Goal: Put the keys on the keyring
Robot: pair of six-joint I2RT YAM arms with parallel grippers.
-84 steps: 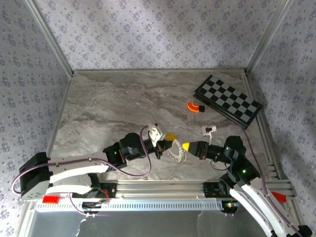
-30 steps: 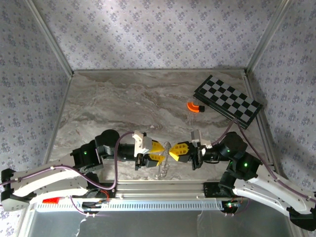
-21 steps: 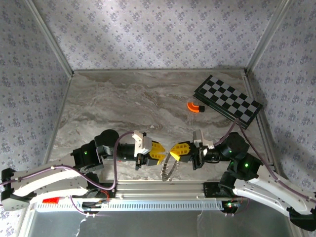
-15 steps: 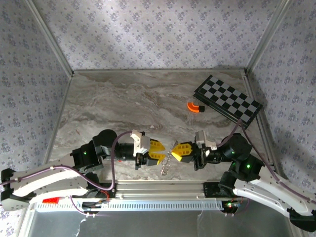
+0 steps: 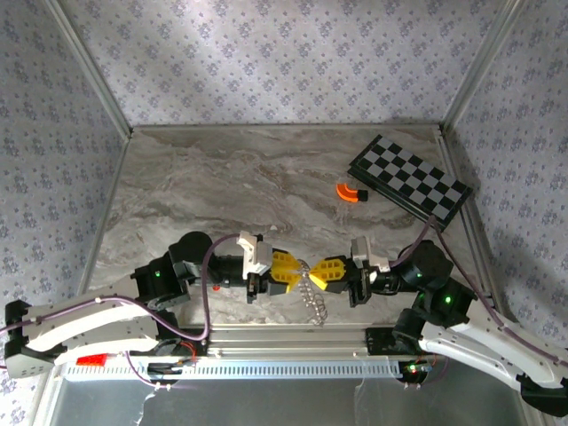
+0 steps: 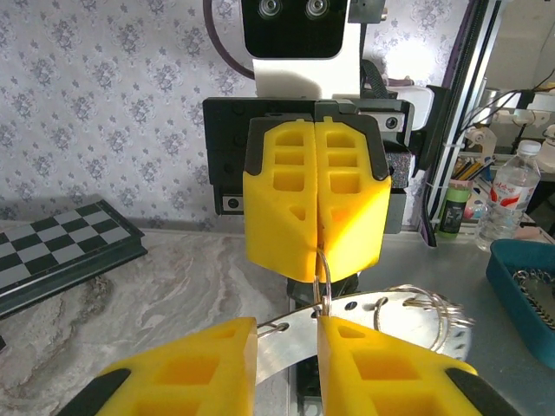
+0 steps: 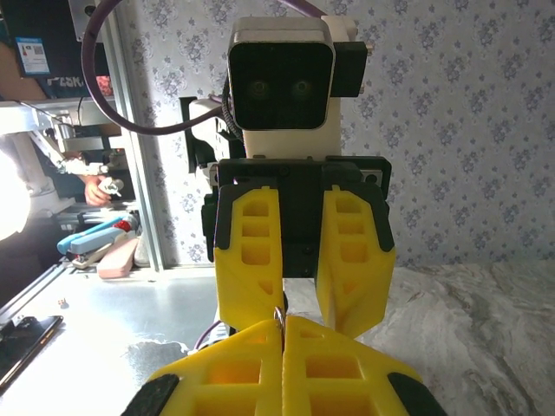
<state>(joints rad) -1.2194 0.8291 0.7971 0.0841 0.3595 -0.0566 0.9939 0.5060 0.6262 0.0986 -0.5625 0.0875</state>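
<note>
While R end effector pinches keyring, L end effector straddles it.

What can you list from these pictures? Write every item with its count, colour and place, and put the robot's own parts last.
table: one, grey-brown marbled, under everything.
walls: three sides, pale with a small floral print, around the table.
chequered board: one, black and white, far right corner of the table.
orange curved piece: one, orange with a dark end, just left of the board.
keyring: one, silvery, fringed with small rings too many to count, hanging between the two grippers near the front edge.
left gripper: one, yellow fingers, jaws apart at the ring.
right gripper: one, yellow fingers, shut on the ring's wire, facing the left gripper.
</note>
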